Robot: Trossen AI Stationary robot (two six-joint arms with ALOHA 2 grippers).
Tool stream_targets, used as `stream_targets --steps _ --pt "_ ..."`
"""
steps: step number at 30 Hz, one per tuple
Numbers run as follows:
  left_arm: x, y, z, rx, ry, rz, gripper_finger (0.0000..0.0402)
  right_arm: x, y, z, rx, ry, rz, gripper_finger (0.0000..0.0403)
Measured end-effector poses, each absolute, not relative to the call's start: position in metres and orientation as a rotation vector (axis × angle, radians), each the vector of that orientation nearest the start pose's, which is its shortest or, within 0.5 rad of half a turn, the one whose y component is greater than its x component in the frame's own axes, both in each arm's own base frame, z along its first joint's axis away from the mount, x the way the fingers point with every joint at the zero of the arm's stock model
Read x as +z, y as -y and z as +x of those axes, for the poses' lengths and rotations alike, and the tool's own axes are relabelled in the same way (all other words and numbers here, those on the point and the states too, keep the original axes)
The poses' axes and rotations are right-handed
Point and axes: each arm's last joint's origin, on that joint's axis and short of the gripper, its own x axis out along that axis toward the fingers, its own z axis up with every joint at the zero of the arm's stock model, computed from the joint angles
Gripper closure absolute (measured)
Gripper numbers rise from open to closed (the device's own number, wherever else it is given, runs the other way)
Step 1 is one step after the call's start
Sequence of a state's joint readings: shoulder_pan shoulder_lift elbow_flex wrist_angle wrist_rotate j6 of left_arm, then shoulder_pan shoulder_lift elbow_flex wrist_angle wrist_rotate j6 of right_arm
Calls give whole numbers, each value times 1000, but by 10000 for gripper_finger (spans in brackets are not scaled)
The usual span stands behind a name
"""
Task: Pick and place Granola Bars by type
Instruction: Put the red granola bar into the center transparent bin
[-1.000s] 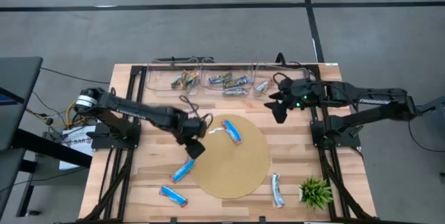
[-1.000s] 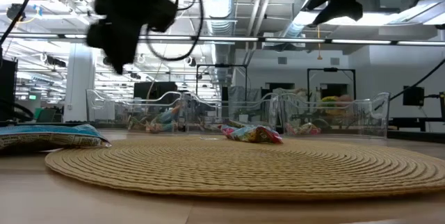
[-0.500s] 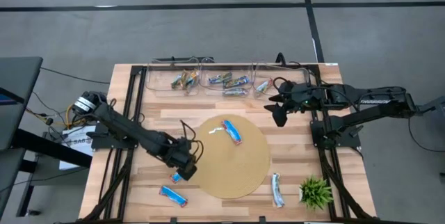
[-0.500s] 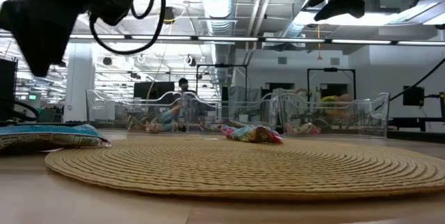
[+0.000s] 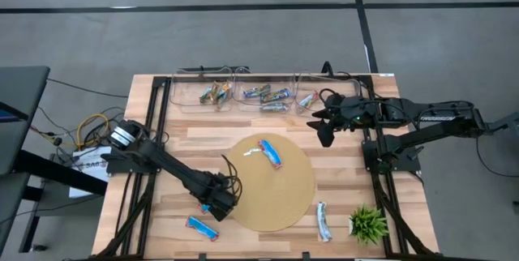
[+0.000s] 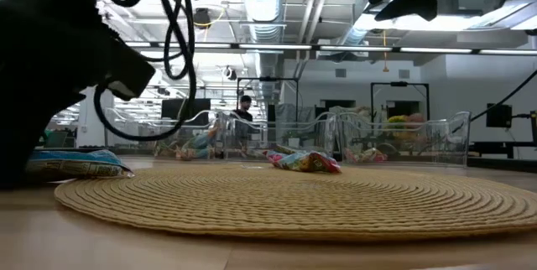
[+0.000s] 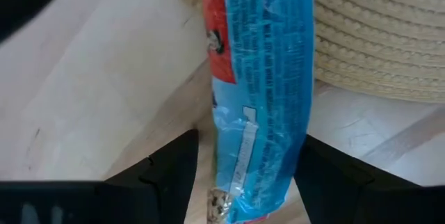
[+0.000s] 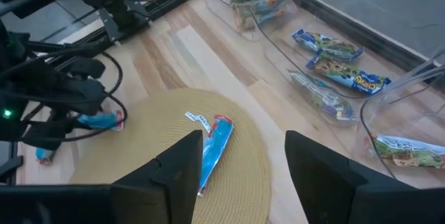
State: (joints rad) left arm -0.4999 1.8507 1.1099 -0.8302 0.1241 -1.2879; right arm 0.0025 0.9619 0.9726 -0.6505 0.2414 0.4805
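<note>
Left gripper point(image 5: 217, 204) is down at the mat's point(image 5: 284, 204) near-left edge, fingers spread either side of a blue bar point(image 7: 261, 92), not yet clamped. Right gripper point(image 5: 323, 121) waits up by the far-right bins point(image 5: 243, 79), fingers apart, empty. The bins already hold several bars. Still loose: one blue bar on the mat point(image 5: 270, 153), another blue one near-left point(image 5: 202, 228), a silvery one point(image 5: 323, 222) by the plant point(image 5: 368, 224). Roughly half sorted, I'd say.
</note>
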Motion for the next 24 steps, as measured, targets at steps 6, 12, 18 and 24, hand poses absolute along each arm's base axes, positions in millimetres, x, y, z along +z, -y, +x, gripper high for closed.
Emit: stream_targets --steps 6,12,18,24 --pt "140 155 278 551 -1558 -682 232 325 6 190 -380 -565 402 216" --pt "145 154 278 556 -1516 -666 303 325 6 190 -374 -567 397 223" --pt "165 147 278 586 -1395 -696 360 327 7 191 -388 -548 366 222" --pt "209 119 280 602 -1149 -751 367 331 10 194 -336 -509 331 226"
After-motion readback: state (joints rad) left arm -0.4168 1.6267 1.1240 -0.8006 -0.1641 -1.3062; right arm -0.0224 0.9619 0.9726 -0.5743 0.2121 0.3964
